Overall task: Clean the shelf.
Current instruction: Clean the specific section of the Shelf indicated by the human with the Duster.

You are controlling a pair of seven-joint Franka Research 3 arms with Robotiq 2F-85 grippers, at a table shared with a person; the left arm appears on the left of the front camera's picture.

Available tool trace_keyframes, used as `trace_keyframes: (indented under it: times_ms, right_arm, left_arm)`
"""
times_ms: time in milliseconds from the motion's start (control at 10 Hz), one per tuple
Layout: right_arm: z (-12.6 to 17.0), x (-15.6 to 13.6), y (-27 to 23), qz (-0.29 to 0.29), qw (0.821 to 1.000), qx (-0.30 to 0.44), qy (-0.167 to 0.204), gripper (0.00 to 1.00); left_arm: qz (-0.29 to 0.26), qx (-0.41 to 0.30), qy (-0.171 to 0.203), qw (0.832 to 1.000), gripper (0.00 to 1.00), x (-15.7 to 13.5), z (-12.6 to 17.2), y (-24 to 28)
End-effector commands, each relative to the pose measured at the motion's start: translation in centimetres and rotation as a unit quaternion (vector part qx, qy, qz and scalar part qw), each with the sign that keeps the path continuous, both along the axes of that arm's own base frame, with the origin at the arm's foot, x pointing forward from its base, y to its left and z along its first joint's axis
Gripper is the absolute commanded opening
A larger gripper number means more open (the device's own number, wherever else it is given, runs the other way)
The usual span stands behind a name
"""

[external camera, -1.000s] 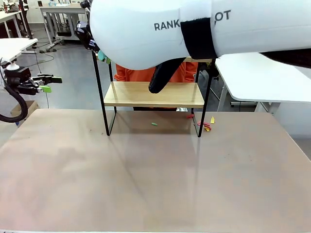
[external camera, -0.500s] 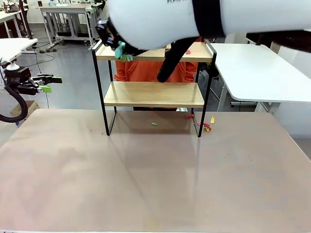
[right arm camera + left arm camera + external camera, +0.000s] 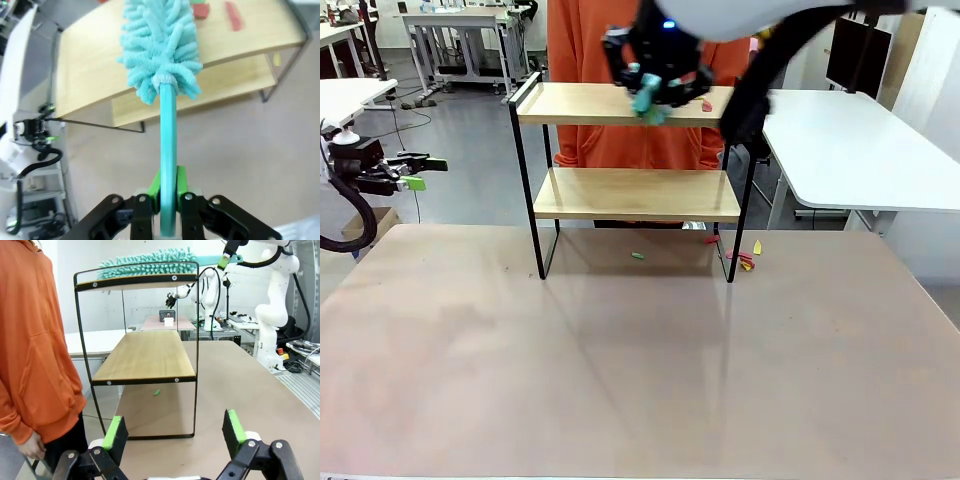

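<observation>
Now: duster head on the shelf's top board

Underneath everything, the tan worktop (image 3: 620, 380) runs from the near edge to the far side. A person in an orange hoodie (image 3: 582, 60) stands just behind it, one hand (image 3: 31, 446) hanging low.

The shelf (image 3: 632, 195) stands upright toward the far side of the worktop, near the middle and directly in front of the person. It has two light wooden boards in a thin black frame.

The right arm reaches in from above. Its right end effector (image 3: 168, 187) is clamped on the flat teal handle of a microfibre duster (image 3: 162, 55). The fluffy teal head lies along the top board.

The left end effector (image 3: 175, 432) hangs off the left side of the worktop, pointing at the shelf's end. Its green-padded jaws are spread wide with nothing between them.

Two red scraps (image 3: 201, 10) lie on the top board just past the duster head. A small green scrap (image 3: 637, 256) sits on the worktop under the lower board. A few red and yellow scraps (image 3: 745, 260) lie beside the shelf's right-hand leg.
</observation>
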State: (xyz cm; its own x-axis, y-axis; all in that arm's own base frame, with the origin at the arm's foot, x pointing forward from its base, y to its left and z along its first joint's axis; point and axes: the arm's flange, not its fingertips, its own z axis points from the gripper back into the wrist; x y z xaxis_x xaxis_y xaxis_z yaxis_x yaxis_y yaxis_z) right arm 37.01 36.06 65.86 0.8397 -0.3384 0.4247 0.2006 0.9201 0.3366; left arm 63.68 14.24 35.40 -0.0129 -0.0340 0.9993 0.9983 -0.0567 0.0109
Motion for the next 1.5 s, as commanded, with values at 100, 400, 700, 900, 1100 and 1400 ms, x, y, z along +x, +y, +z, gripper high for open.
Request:
trace_keyframes:
  times_ms: [100, 400, 700, 900, 1100, 1400]
  right_arm:
    - [-1.5, -2.7, -7.2, 0.0, 0.999, -0.033, 0.03, 0.13]
    - [-3.4, -2.6, -12.6, -0.024, 0.996, -0.066, 0.053, 0.13]
    - [-3.2, -2.1, -12.2, -0.034, 0.996, -0.069, 0.046, 0.13]
    - [-3.2, -2.1, -12.2, -0.034, 0.996, -0.069, 0.046, 0.13]
    - [-3.2, -2.1, -12.2, -0.034, 0.996, -0.069, 0.046, 0.13]
    - [-0.2, -3.1, -14.3, -0.004, 0.999, -0.033, -0.033, 0.13]
  left_arm:
    - [-0.003, 0.001, 0.0, 1.0, 1.0, -0.2, 0.3, -0.1]
    - [-0.003, 0.001, 0.0, 1.0, 1.0, -0.2, 0.3, -0.1]
    - [-0.003, 0.001, 0.0, 1.0, 1.0, -0.2, 0.3, -0.1]
    - [-0.003, 0.001, 0.0, 1.0, 1.0, -0.2, 0.3, -0.1]
    - [-0.003, 0.001, 0.0, 1.0, 1.0, -0.2, 0.3, -0.1]
    - [-0.003, 0.001, 0.0, 1.0, 1.0, -0.2, 0.3, -0.1]
